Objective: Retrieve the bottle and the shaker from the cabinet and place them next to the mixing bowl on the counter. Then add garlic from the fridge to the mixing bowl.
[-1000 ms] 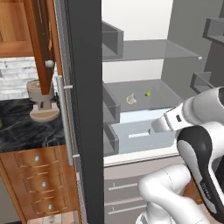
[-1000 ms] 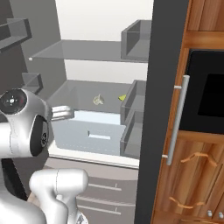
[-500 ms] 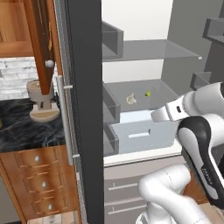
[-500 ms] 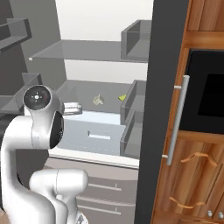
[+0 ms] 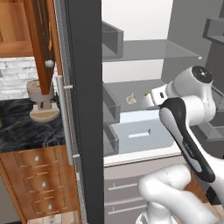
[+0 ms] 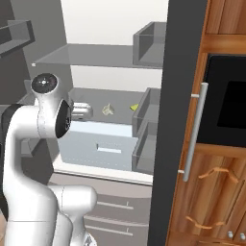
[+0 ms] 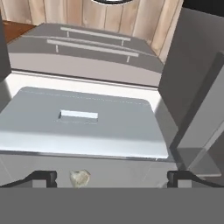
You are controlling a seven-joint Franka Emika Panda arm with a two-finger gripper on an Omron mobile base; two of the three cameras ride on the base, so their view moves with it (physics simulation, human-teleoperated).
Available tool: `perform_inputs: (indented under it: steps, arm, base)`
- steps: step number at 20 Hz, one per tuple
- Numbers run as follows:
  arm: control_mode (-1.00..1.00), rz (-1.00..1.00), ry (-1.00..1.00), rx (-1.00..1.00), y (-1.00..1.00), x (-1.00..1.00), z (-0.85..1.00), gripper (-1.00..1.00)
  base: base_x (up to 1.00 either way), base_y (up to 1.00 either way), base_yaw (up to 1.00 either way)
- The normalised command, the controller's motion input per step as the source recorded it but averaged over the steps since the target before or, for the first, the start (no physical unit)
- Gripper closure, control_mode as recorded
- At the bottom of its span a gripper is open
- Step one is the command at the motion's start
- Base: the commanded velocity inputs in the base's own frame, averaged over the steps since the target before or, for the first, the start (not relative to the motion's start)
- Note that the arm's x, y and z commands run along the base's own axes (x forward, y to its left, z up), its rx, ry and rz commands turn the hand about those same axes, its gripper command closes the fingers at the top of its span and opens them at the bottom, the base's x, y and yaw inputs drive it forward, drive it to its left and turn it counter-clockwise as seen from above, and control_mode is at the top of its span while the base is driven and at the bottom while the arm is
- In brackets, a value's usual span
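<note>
Change since earlier: the white arm's elbow has swung up and toward the open fridge; in the left base view the round joint now sits higher at the right edge, and the hand has pushed further in over the middle shelf. The garlic and the fridge door have not moved.
Jaws: the gripper stands spread wide, its two dark fingertips far apart at the bottom of the hand view. Nothing is held between them and nothing touches them.
Garlic: the small pale cream-coloured garlic bulb lies on the grey fridge shelf, low in the hand view, between the fingertips and nearer the left one. In the left base view it sits at centre frame, just left of the hand; in the right base view it sits just right of the hand.
Fridge: the tall dark grey fridge is open, its door edge with the long silver handle standing left of centre in the left base view. A pale grey drawer fills mid-frame in the hand view, below the shelf.
Mixing bowl: not clearly seen; a beige appliance with a rounded top stands on the black marble tabletop at the left of the left base view.
Cabinet: the reddish-brown wooden wall cabinet is at upper left, its door swung open with a round silver knob.
</note>
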Motion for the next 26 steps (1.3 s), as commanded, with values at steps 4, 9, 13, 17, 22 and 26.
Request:
perform_inputs:
  steps: [4,9,13,17,22,26]
  arm:
    - [-1.00,-0.05,0.04,0.00,0.00,0.48,-0.20,-1.00]
    - [-1.00,-0.06,0.00,0.00,0.00,0.40,-0.33,-1.00]
    - [-1.00,-0.04,0.00,0.00,-0.03,0.46,-0.28,-1.00]
    - [-1.00,-0.02,-0.04,0.03,-0.18,0.46,-0.20,-1.00]
    - [-1.00,-0.03,-0.01,0.04,-0.21,0.42,-0.07,-1.00]
    - [-1.00,-0.05,0.00,0.00,-0.06,0.35,-0.12,-1.00]
  base:
    - [0.00,0.00,0.00]
    - [0.00,0.00,0.00]
    - [0.00,0.00,0.00]
    - [0.00,0.00,0.00]
    - [0.00,0.00,0.00]
    - [0.00,0.00,0.00]
